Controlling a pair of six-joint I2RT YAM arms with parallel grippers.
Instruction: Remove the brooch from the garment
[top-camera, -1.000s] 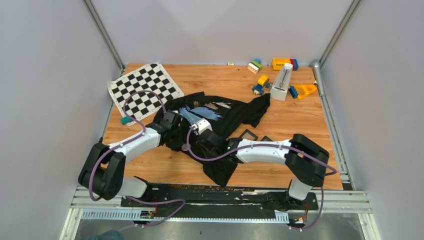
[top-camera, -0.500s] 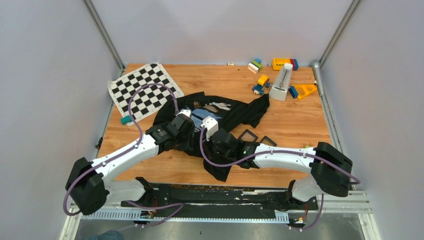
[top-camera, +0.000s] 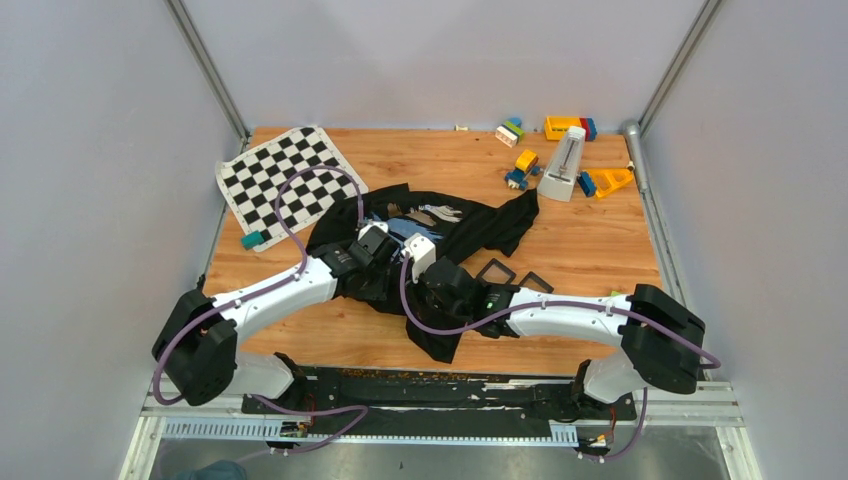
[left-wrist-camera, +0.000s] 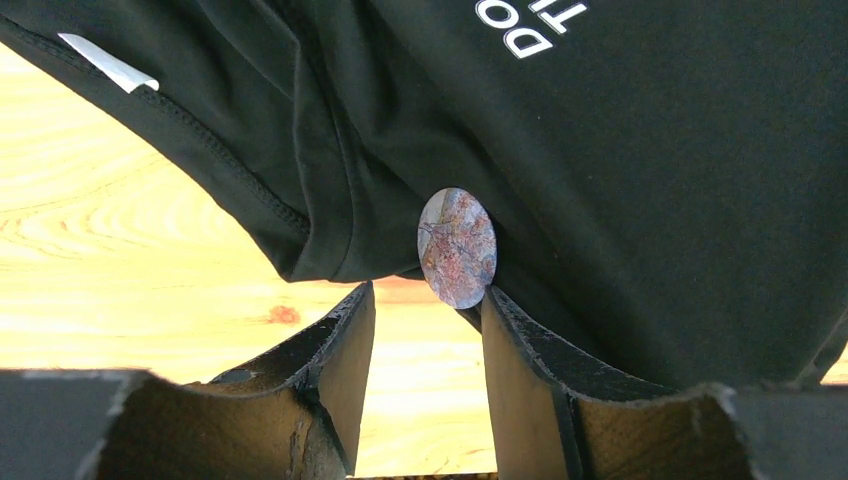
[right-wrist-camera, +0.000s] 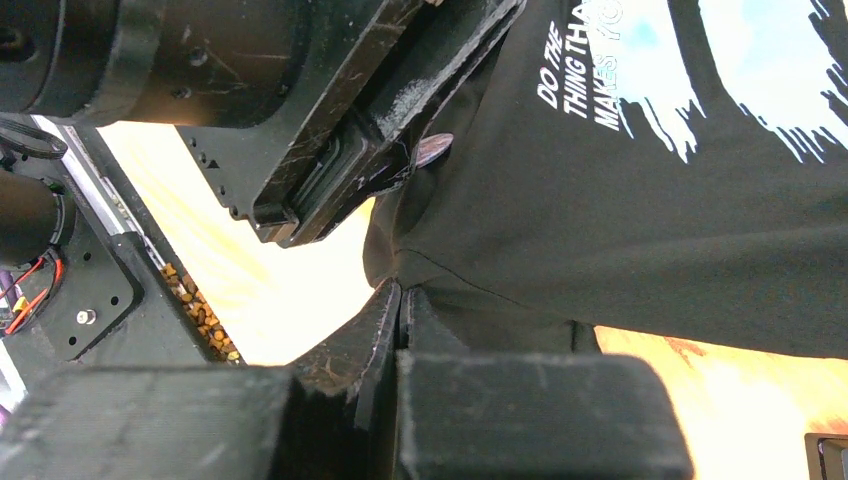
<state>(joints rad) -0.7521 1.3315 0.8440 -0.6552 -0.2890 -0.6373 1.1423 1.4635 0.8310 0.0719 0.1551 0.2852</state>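
Observation:
The brooch (left-wrist-camera: 457, 247) is a small oval, pale grey mottled disc pinned near the hem of the black garment (left-wrist-camera: 620, 170). It also shows in the right wrist view (right-wrist-camera: 433, 150). My left gripper (left-wrist-camera: 428, 300) is open, its fingertips just below the brooch, and the right fingertip (left-wrist-camera: 492, 305) almost touches it. My right gripper (right-wrist-camera: 400, 296) is shut on a fold of the garment (right-wrist-camera: 640, 200) at its hem. In the top view both grippers, left (top-camera: 388, 268) and right (top-camera: 412, 275), meet on the garment (top-camera: 480, 225) mid-table. The brooch is hidden there.
Two small square black trays (top-camera: 497, 270) (top-camera: 536, 282) lie just right of the garment. A chequered mat (top-camera: 288, 180) lies at the back left with a teal block (top-camera: 252, 240) beside it. Toy bricks (top-camera: 565, 128) and a white metronome-like object (top-camera: 565, 165) stand at the back right.
Both grippers lifted a little over the middle of the garment and still sit close together. In the last half second the left gripper shifted slightly right and its elbow swung.

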